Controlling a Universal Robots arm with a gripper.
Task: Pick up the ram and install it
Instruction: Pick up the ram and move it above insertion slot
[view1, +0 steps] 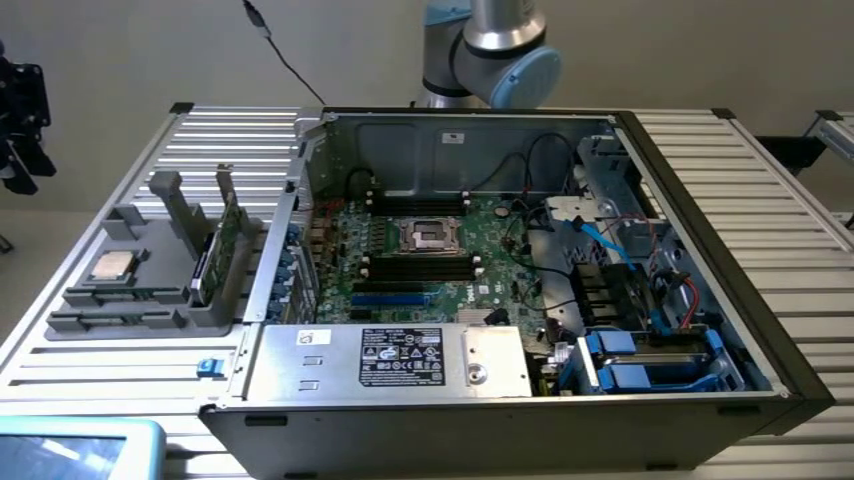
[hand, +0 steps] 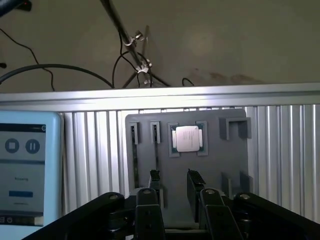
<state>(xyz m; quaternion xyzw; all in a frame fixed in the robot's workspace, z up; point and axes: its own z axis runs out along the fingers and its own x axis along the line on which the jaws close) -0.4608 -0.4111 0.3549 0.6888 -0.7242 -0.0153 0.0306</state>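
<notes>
The ram (view1: 206, 270) is a thin green stick standing on edge in the grey fixture tray (view1: 80, 325), at the exterior view's left of the open computer case (view1: 801, 390). In the wrist view my gripper (hand: 175, 179) hangs above the near end of that tray (hand: 235, 160). Its two black fingertips (hand: 154, 176) stand apart with nothing between them, so it is open. The ram is only partly hidden behind the gripper body there. On the motherboard, black memory slots (view1: 420, 263) lie beside the processor socket (view1: 430, 234).
A silver processor chip (view1: 112, 265) (hand: 187, 138) lies in the tray, and a taller green card (view1: 236, 238) stands beside the ram. A tablet (view1: 67, 450) (hand: 22, 170) sits near the tray. Cables (view1: 587, 240) and blue drive bays (view1: 641, 365) crowd the case's right side.
</notes>
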